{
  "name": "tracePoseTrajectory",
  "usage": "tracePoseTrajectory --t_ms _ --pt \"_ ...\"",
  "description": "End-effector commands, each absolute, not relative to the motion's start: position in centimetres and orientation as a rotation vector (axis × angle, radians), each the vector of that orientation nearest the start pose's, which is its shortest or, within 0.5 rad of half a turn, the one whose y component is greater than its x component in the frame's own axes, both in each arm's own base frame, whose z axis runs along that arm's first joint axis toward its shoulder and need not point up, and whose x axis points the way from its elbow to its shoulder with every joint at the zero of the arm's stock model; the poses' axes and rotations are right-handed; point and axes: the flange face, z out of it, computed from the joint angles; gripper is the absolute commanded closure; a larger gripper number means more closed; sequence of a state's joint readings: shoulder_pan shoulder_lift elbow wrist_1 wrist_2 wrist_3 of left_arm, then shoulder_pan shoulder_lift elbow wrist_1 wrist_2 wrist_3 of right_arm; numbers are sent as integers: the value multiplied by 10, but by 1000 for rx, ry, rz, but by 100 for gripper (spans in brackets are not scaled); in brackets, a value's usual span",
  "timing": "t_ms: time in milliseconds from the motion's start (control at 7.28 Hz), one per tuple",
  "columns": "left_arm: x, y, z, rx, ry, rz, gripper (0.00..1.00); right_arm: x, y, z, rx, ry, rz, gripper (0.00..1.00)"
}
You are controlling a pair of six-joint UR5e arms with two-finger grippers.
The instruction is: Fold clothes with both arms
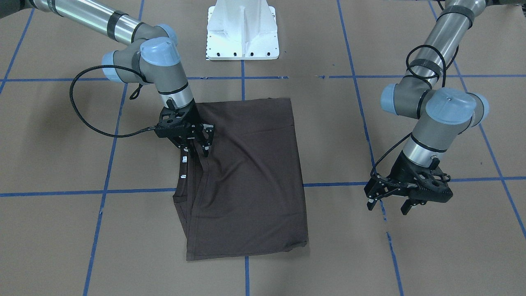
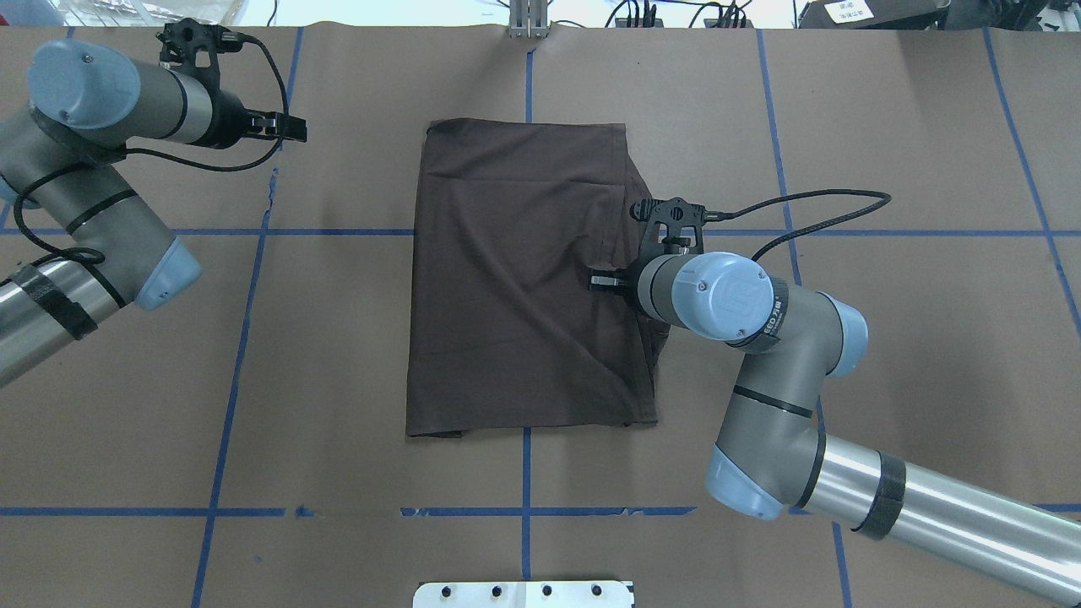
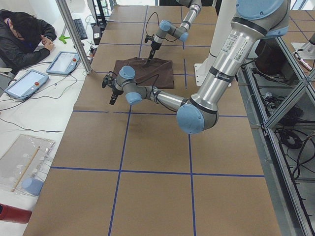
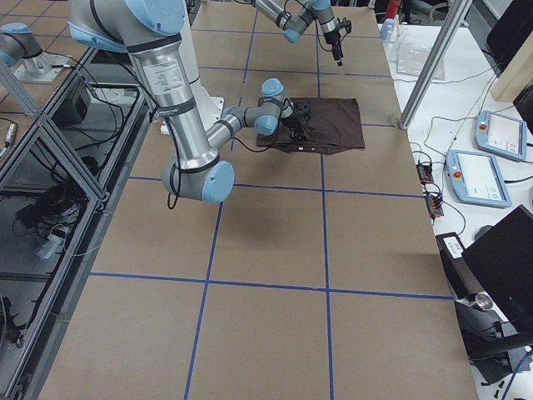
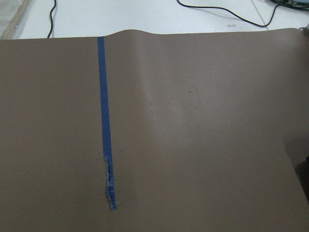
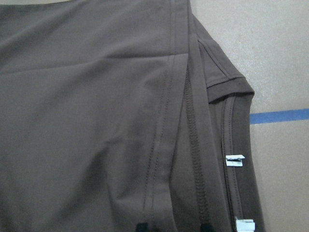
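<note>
The dark brown T-shirt (image 1: 254,172) (image 2: 524,279) lies folded into a tall rectangle on the brown paper, its side parts turned in. On the edge toward the robot's right, the ribbed collar and white neck tags (image 6: 235,160) show. My right gripper (image 1: 196,153) (image 6: 174,227) stands partly open over that edge. Its fingertips (image 6: 141,226) rest down at the cloth either side of a folded hem. My left gripper (image 1: 388,207) (image 2: 296,128) hangs open and empty above bare paper, well clear of the shirt. The left wrist view shows paper and tape.
The white pedestal base (image 1: 242,33) stands at the robot's side of the table. Blue tape lines (image 5: 104,121) grid the paper. A person (image 3: 19,34) sits at a side desk with tablets (image 3: 64,61) beyond the table's far edge.
</note>
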State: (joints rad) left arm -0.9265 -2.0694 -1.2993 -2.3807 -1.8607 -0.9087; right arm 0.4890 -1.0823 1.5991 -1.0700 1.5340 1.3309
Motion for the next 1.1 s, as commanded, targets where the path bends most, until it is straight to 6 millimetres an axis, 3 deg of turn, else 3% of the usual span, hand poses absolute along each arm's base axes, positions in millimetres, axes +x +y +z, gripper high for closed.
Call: tracePoseTrajectory --t_ms 0,549,687,962 --pt "348 -637 410 550 909 -88 0 -535 -439 310 391 -948 255 100" --pt "347 -637 408 548 915 -98 0 -522 -447 314 422 -928 285 100" --pt "347 -637 407 549 916 -98 0 -517 -448 324 446 -904 302 100" --pt "347 -637 408 548 915 -99 0 -522 -434 338 493 -865 309 100"
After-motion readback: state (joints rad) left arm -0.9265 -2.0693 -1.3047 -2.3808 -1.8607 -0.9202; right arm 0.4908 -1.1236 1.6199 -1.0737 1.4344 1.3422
